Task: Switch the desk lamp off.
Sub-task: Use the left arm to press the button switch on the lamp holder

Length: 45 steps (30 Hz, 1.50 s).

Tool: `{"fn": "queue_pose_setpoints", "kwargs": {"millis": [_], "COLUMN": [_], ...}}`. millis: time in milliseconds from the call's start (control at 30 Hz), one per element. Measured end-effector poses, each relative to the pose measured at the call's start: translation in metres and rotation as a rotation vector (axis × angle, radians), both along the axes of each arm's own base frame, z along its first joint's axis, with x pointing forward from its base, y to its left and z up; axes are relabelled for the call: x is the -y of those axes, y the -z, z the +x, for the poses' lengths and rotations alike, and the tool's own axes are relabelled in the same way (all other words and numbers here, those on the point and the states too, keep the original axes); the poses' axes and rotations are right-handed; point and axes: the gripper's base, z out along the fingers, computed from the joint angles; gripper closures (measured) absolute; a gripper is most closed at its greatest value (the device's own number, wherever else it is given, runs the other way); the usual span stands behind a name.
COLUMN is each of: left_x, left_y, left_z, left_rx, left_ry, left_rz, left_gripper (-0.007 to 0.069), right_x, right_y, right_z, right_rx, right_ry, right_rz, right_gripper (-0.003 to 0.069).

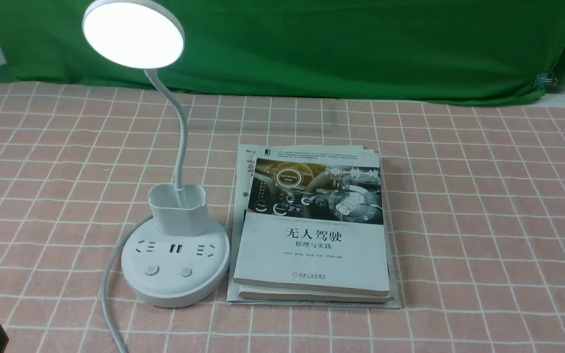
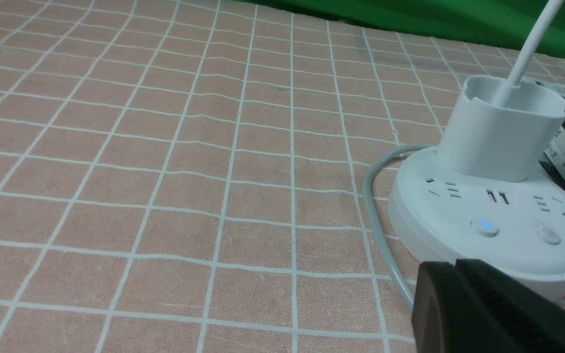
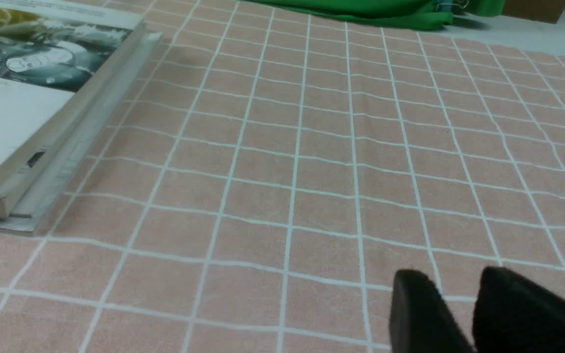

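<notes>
the desk lamp stands on the pink checked tablecloth, left of centre and towards the near edge. its round base sits just beside a stack of books, on their left. the disc head is lit and faces forward, high above the base on a curved neck. the neck rises out of a small cup at the rear of the base. in front of the cup is a row of sockets, and in front of those are two round buttons; the left button glows blue, the right button is dark. a white cable leaves the base on its left and runs to the near edge.

the left gripper is raised above the table near the near edge, well to the left of the base, not touching it; its fingers are pressed together, holding nothing. the right gripper is over bare cloth, well apart from the lamp, to the right of the books; its fingers stand slightly parted with nothing between them. a green cloth hangs behind the table.
</notes>
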Motion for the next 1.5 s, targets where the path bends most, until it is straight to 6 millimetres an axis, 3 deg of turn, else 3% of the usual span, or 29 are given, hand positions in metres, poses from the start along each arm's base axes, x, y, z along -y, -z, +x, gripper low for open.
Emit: {"fn": "queue_pose_setpoints", "kwargs": {"millis": [733,800,900,1000,1367,1500], "left_x": [0.0,0.001,0.002,-0.001,-0.01,0.002], "left_y": [-0.001,-0.005,-0.015,-0.022,-0.033,-0.065], "left_z": [0.0,0.001,0.002,0.002,0.001,0.003], "left_rx": [0.013,0.057,0.148,0.222,0.375,0.221], "left_ry": [-0.002,-0.013,-0.043,-0.072,-0.13,-0.032], "left_rz": [-0.003,-0.104,-0.452,-0.62,-0.691,-0.628], "left_gripper": [0.0619,0.0619,0.0619,0.0619,0.0619,0.0619], "right_x": [0.0,0.0,0.0,0.0,0.0,0.0], "right_y": [0.0,0.0,0.0,0.0,0.0,0.0], "right_z": [0.0,0.0,0.0,0.0,0.0,0.0], "right_rx": [0.0,0.0,0.0,0.0,0.0,0.0], "right_ry": [0.0,0.0,0.0,0.0,0.0,0.0], "right_rz": [0.0,0.0,0.0,0.0,0.0,0.0], "right_gripper": [0.0419,0.0419,0.0419,0.0419,0.0419,0.0419]}}
